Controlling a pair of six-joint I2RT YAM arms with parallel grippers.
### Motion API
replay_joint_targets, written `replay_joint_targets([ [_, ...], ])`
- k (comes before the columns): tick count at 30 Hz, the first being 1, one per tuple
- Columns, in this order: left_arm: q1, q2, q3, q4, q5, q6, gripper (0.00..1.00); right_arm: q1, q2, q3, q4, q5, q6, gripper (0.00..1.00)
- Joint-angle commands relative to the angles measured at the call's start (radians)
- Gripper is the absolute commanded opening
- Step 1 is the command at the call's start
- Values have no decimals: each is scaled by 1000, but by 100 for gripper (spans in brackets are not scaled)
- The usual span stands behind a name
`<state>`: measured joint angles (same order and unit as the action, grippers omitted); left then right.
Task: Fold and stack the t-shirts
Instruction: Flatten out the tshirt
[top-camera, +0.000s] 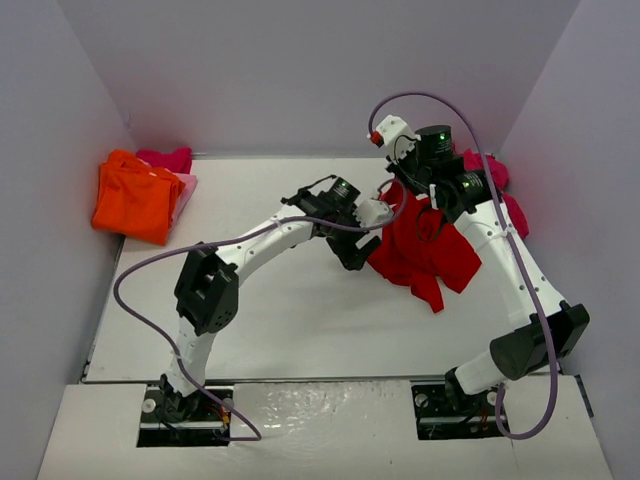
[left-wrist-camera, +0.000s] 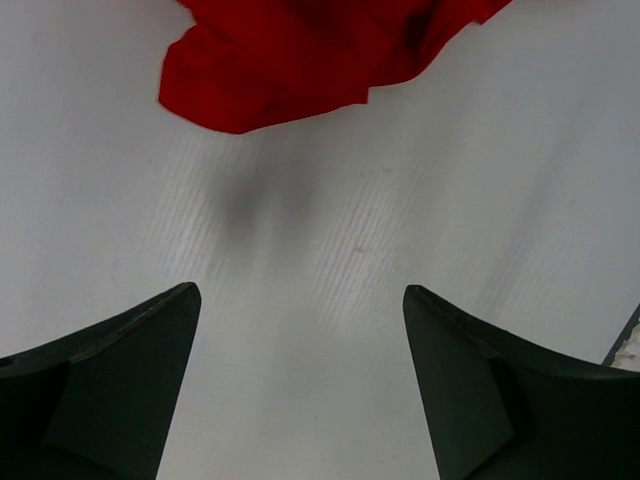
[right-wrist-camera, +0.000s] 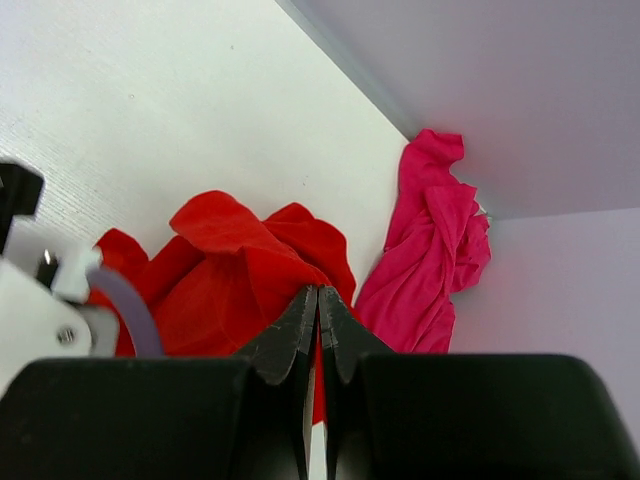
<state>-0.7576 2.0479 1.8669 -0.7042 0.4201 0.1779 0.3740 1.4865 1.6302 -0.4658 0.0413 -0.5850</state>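
t-shirts on this rig are, by my reading, only partly dealt with. nearest me is the white table (top-camera: 280, 320), with nothing lying on its front half. further in, at mid-table, the left gripper (left-wrist-camera: 300, 300) has its two dark fingers spread wide with nothing between them. it hovers over plain surface just beside the lower left edge of the red t-shirt (top-camera: 425, 255). that red t-shirt sits right of centre, bunched and unfolded, hanging from the right gripper (right-wrist-camera: 318, 300), whose fingers are pressed together on a pinch of red cloth near its top. i cannot tell whether its lowest edge touches the table. farther back, at the table's far left edge, the orange t-shirt (top-camera: 135, 198) lies in a compact, roughly squared bundle. it rests partly on a pink t-shirt (top-camera: 168, 158) that peeks out behind it, and i take this pair to be the start of the stack. in the far right corner a magenta t-shirt (right-wrist-camera: 430, 250) lies crumpled, not folded. so i judge that two may be stacked, the red one is in hand and yet to be spread and folded, and the magenta one waits. i can read no brand, label or writing anywhere; the only marks are small green lights (top-camera: 434, 130) on both arms.
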Motion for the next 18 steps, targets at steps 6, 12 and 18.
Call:
replay_joint_targets([
  [6, -63, 219, 235, 0, 23, -75, 74, 2, 17, 5, 91, 30, 45, 0],
  [12, -102, 338, 405, -52, -23, -69, 72, -1, 13, -33, 98, 58, 37, 0],
  [18, -187, 286, 331, -9, -191, 3, 72, -2, 22, -43, 100, 65, 39, 0],
])
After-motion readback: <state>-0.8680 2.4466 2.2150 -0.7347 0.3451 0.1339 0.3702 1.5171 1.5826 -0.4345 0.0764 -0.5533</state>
